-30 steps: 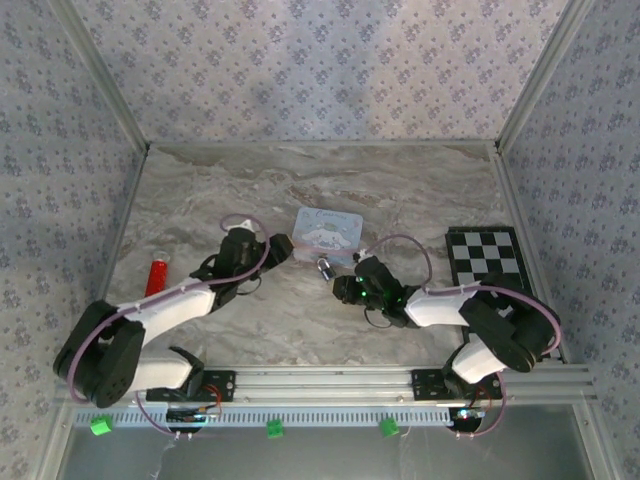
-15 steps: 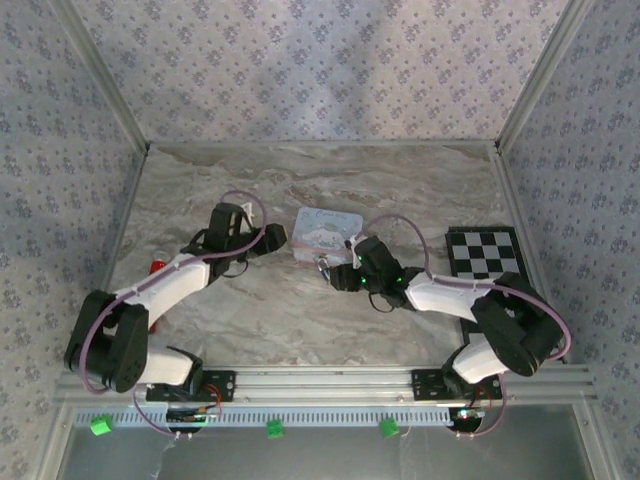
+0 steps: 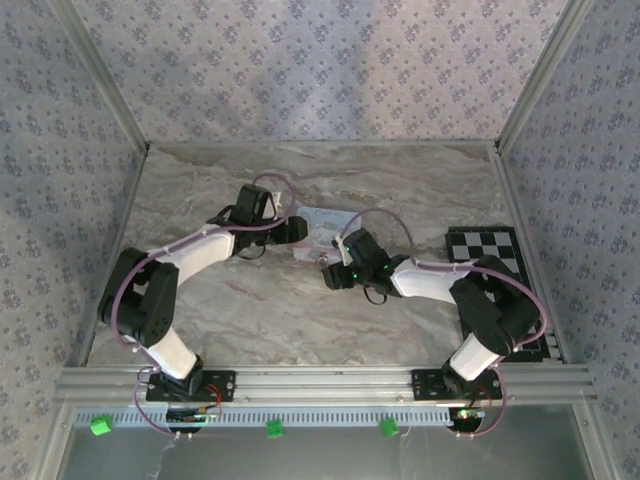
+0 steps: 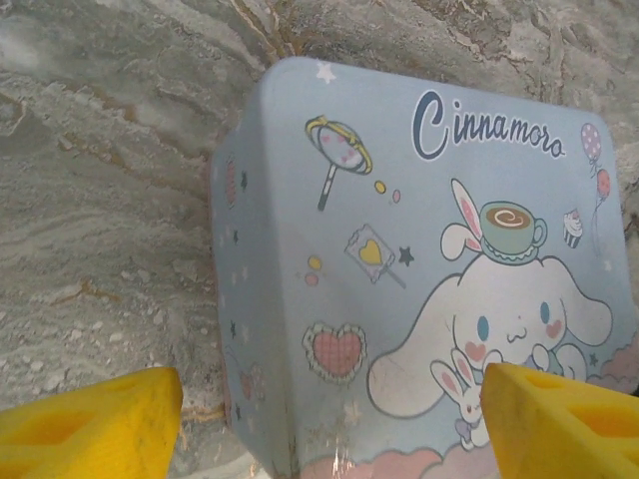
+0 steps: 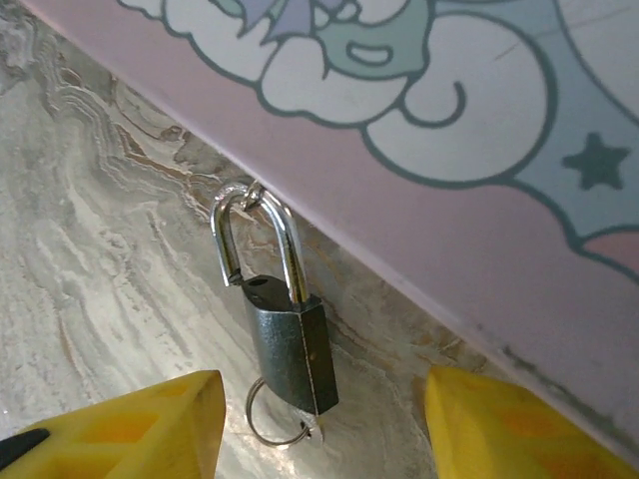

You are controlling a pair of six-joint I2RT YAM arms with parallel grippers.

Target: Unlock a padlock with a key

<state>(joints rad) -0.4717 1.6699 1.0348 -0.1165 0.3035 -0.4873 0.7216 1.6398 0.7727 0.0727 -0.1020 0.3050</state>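
1. Here, the padlock [image 5: 290, 349] lies on the marble table [image 5: 90, 249], in the lower middle of the right wrist view. Its dark body points down-frame and its pale shackle touches the bottom edge of the pale-blue tin [image 5: 449, 120].
2. A thin wire ring [image 5: 258, 429] peeks out from under the body's lower end.
3. We see the right gripper [image 5: 319, 439] spread wide, with its yellow fingertips [image 5: 130, 429] in the bottom corners. The padlock sits between them, ungripped.
4. In the left wrist view the left gripper [image 4: 329, 424] is likewise spread and pinches nothing, with the tin [image 4: 399, 249] just ahead.
5. From above, we find both grippers at the tin [image 3: 325, 225] mid-table. The left gripper [image 3: 295, 228] is at its left side and the right gripper [image 3: 335, 270] is just below it. A checkerboard [image 3: 485, 255] lies at the right.
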